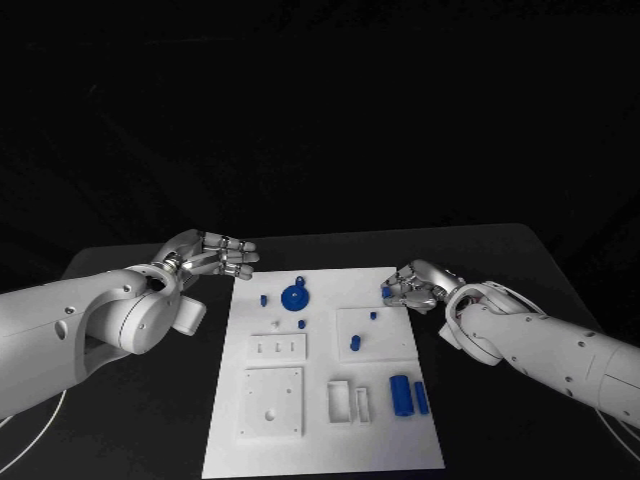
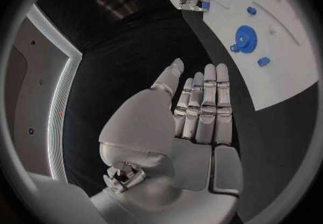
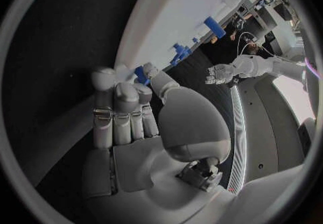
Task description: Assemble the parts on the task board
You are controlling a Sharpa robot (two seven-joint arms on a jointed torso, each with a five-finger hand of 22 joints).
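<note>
In the head view, the task board [image 1: 327, 375] is lying in the middle of the table [image 1: 522, 260], its long axis running away from the robot. The left hand [image 1: 212, 255] is hovering over bare table just off the board's far left corner, fingers apart and holding nothing. The right hand [image 1: 414, 287] is sitting at the board's far right corner, fingers curled in; whether they are pinching a piece I cannot tell here. A blue gear [image 1: 294, 297] is lying near the far edge, closer to the left hand, and two blue cylinders [image 1: 407, 394] are lying lengthwise near the near right corner.

In the left wrist view, the left hand [image 2: 195, 113] is showing straight, empty fingers, with the gear [image 2: 245, 38] ahead of them on the board.

In the right wrist view, the right hand [image 3: 128, 111] is appearing to pinch a small blue part [image 3: 142, 73] at its fingertips, right at the board's edge, so this hand seems better placed for the next insertion.
</note>
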